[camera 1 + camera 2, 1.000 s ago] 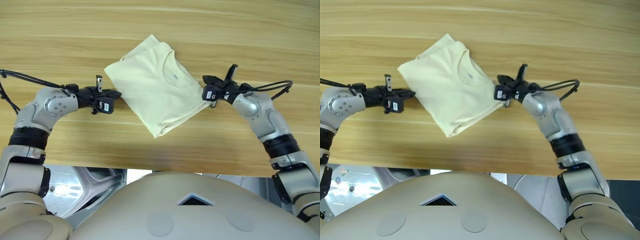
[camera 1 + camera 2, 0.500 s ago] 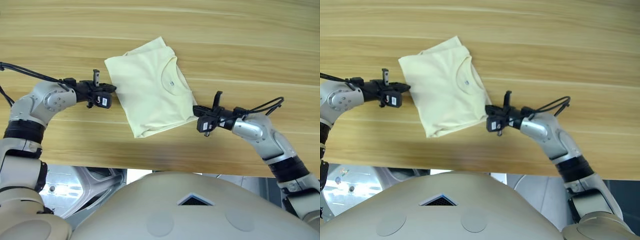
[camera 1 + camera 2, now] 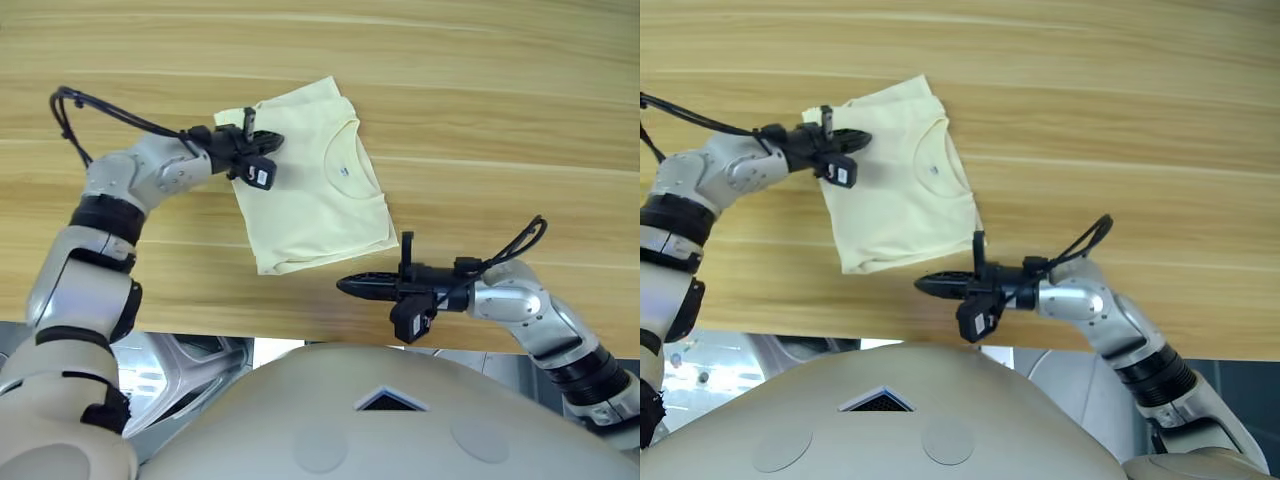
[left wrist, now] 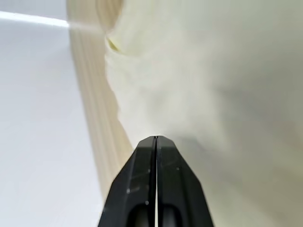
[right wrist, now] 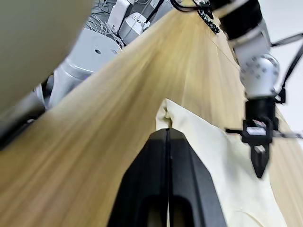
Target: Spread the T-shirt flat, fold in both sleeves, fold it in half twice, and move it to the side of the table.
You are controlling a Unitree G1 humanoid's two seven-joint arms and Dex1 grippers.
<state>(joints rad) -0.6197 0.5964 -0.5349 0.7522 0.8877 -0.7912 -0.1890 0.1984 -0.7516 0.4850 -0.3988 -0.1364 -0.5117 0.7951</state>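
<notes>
A light wooden table (image 3: 500,90) with long, straight grain running side to side takes up most of the scene. Its top is evenly lit, with a faint pale sheen on the far boards. Below its near edge sit pale grey moulded equipment (image 3: 190,375) and a tangle of cables (image 5: 106,9).

You can't see the whole T-shirt (image 3: 320,200). The left gripper (image 3: 272,144) lies over its left edge and hides the cloth under it. You can't tell if the tip touches the cloth. From the left wrist, the shirt is a soft blur that runs off the picture's edges. The little label (image 3: 343,171) in the collar is too tiny to read. The table (image 3: 500,90) is cut off at the far end and both sides.
</notes>
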